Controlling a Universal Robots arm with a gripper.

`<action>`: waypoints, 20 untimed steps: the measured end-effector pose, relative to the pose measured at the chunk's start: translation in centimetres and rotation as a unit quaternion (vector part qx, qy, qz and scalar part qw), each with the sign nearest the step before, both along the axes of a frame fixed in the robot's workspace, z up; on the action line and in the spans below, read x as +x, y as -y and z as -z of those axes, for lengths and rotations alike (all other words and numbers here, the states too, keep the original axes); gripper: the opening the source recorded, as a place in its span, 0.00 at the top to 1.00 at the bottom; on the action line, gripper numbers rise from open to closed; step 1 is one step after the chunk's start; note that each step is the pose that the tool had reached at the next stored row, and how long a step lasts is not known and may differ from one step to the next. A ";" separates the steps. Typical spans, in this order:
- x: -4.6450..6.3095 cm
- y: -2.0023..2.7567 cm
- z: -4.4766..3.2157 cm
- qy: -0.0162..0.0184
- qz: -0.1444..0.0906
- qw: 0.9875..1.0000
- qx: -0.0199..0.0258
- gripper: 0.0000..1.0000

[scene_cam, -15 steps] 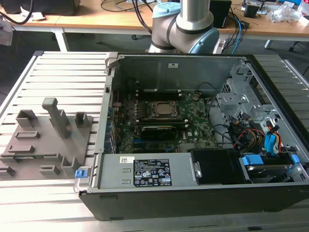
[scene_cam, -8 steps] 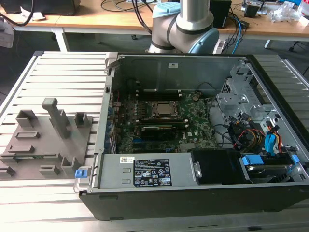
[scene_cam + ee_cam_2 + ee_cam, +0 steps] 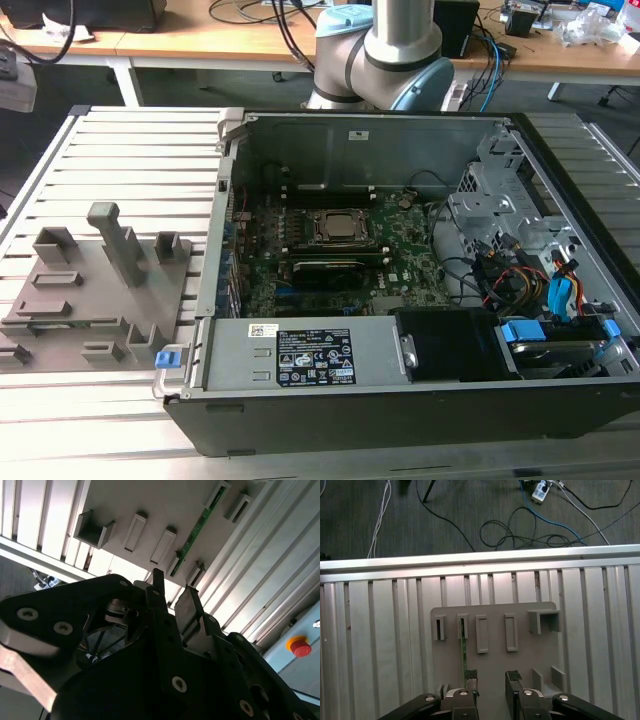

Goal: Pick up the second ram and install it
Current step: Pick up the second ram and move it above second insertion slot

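End effector (image 3: 492,677) hangs released above the holder plate (image 3: 545,650), ram (image 3: 463,647) on edge there, not yet gripped; pickup and install both undone.

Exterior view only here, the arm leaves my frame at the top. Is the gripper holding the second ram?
Observer: No. In the first wrist view the gripper is open, with nothing in the gap.
Operator: What's it over?
Observer: The grey fixture plate on the slatted table; both wrist views look onto it.
Operator: And the ram?
Observer: The second ram stands on edge on that plate, with its ends in slotted holders. It is not gripped.
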State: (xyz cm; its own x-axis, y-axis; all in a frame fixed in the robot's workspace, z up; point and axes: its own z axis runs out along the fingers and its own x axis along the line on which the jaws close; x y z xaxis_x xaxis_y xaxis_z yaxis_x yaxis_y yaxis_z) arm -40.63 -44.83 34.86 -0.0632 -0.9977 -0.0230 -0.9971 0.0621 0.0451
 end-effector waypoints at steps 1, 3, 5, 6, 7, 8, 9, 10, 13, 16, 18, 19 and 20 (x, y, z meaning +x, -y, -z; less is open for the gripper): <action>0.0 0.00 0.05 0.000 0.000 1.000 0.000 0.64; 0.0 0.00 0.24 0.000 0.000 1.000 0.000 0.64; 0.0 0.00 0.51 0.000 0.000 1.000 0.000 0.64; 0.0 0.00 0.61 0.000 0.000 1.000 0.000 0.64; 0.0 0.00 0.66 0.000 0.000 1.000 0.000 0.64; 0.0 0.00 0.75 0.000 0.000 1.000 0.000 0.64; 0.0 0.00 0.81 0.000 0.000 1.000 0.000 0.64; 0.0 0.00 0.86 0.000 0.000 1.000 0.000 0.64; 0.0 0.00 1.24 0.000 0.000 1.000 0.000 0.64; 0.0 0.00 1.46 0.000 0.000 1.000 0.000 0.64; 0.0 0.00 1.56 0.000 0.000 1.000 0.000 0.64; 0.0 0.00 1.63 0.000 0.000 1.000 0.000 0.64; 0.0 0.00 1.70 0.000 0.000 1.000 0.000 0.64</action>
State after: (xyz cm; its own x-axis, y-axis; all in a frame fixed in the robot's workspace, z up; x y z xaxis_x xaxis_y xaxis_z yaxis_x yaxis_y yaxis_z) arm -40.63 -44.83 33.16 -0.0632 -0.9977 -0.0230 -0.9971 0.0621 0.0450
